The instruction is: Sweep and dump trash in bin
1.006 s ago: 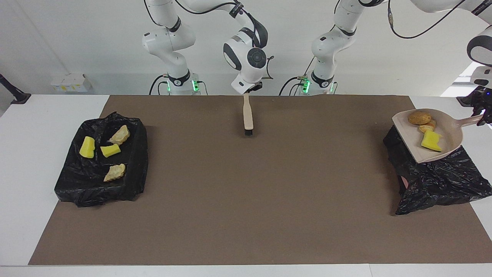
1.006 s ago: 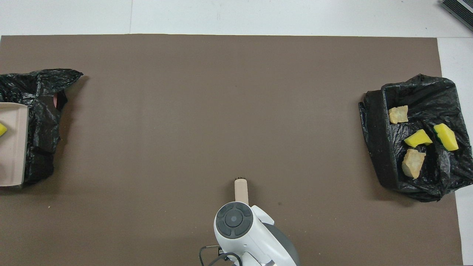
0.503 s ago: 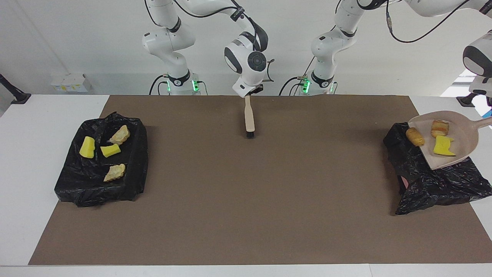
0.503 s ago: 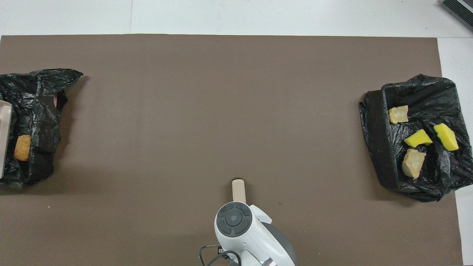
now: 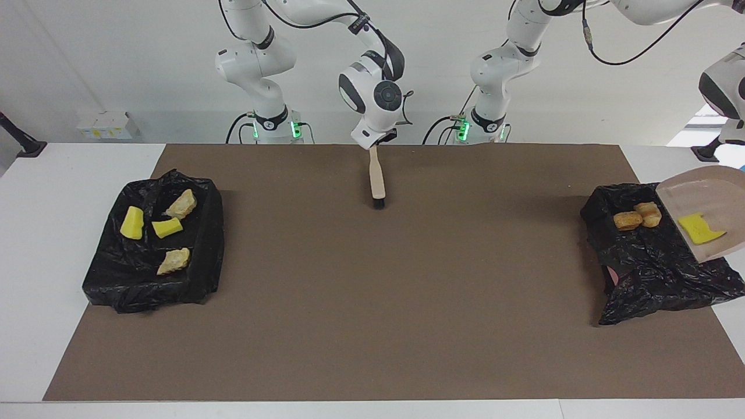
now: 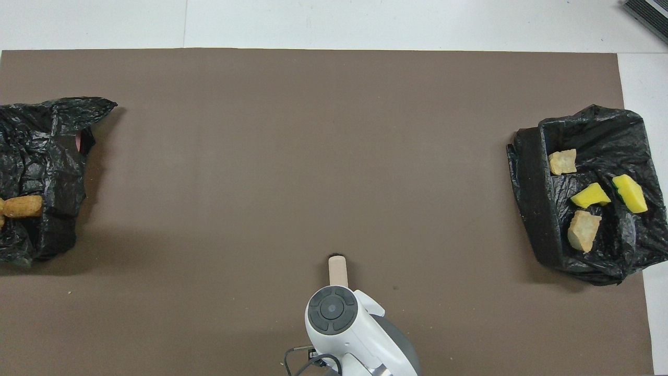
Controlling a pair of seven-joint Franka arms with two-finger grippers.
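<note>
Now the right claw [image 5: 375, 145] pinches the brush [image 5: 377, 177]; the left claw, out of view, is closed on the dustpan

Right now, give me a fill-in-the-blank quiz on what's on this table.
The right-end bin holds ___ trash pieces.
One ___ sponge lies on the tilted dustpan.
The left-end bin holds ___ bread pieces.
The right end effector is over the ___.
Missing: four; yellow; two; brush.
</note>
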